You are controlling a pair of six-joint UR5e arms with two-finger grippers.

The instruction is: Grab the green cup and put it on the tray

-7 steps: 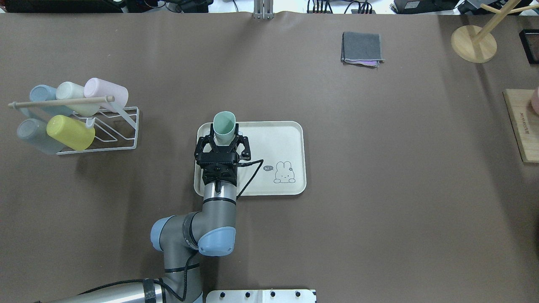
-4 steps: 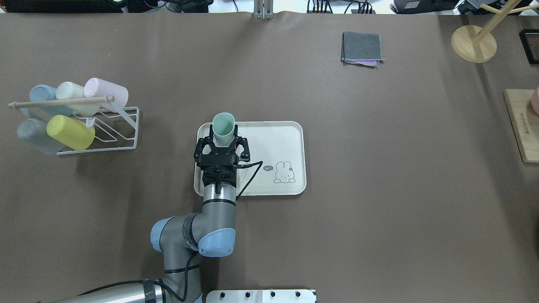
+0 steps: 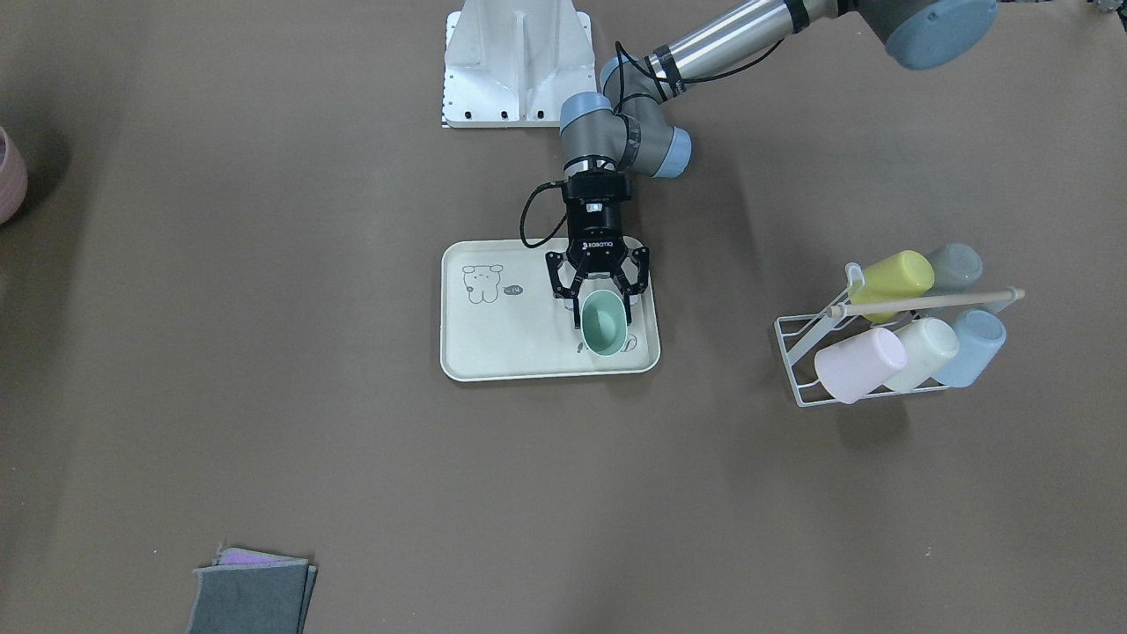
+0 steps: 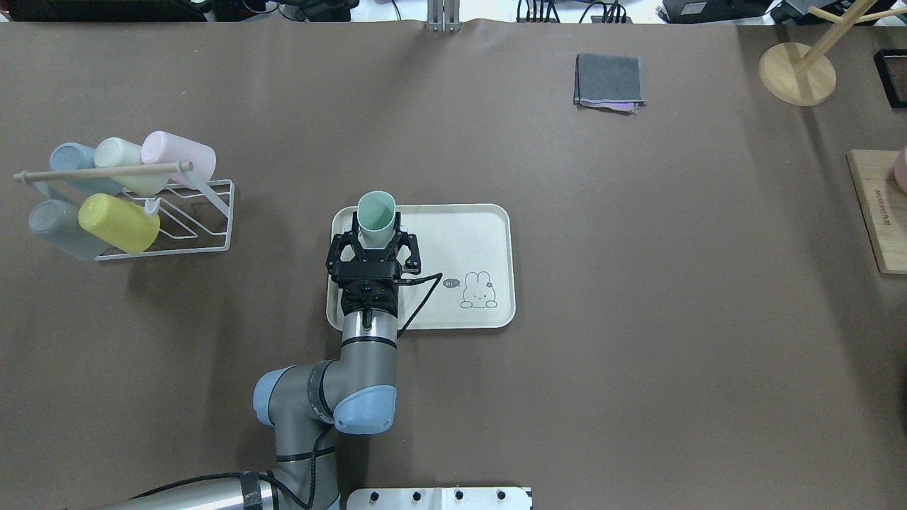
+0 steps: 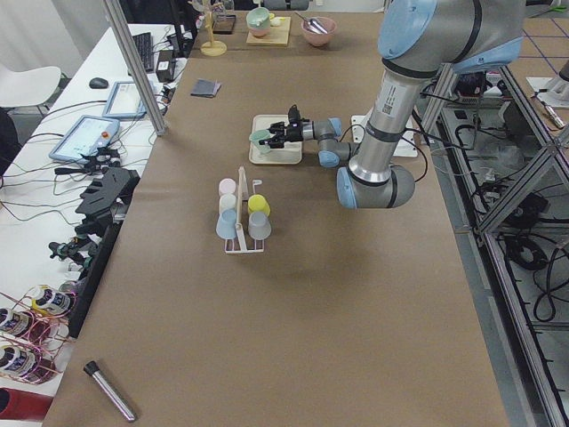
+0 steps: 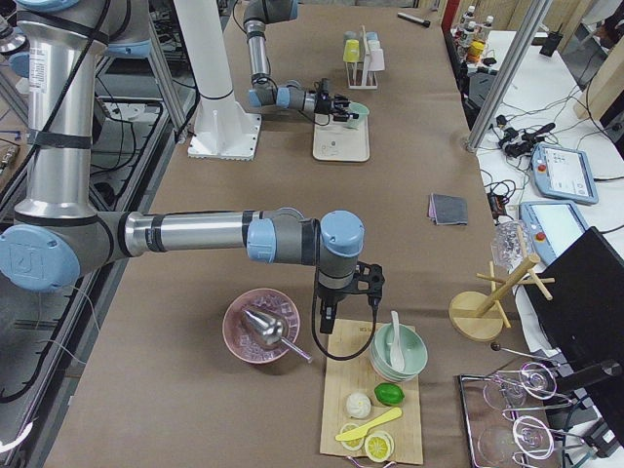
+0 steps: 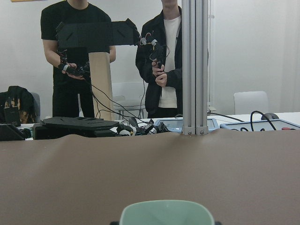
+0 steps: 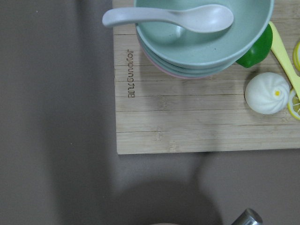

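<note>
Overhead exterior view: left claw [image 4: 375,237] clamped on green cup [image 4: 375,212] over tray [image 4: 460,241].
Cup projects ahead of the claw toward frame top, long axis tilted, mouth leading, above the tray's upper-left corner; contact with the tray cannot be confirmed.

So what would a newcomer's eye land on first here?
The left gripper, shut on the tilted green cup over the tray's far left corner, mid-table. Then the cup rack of pastel tumblers, on the robot's left.
</note>
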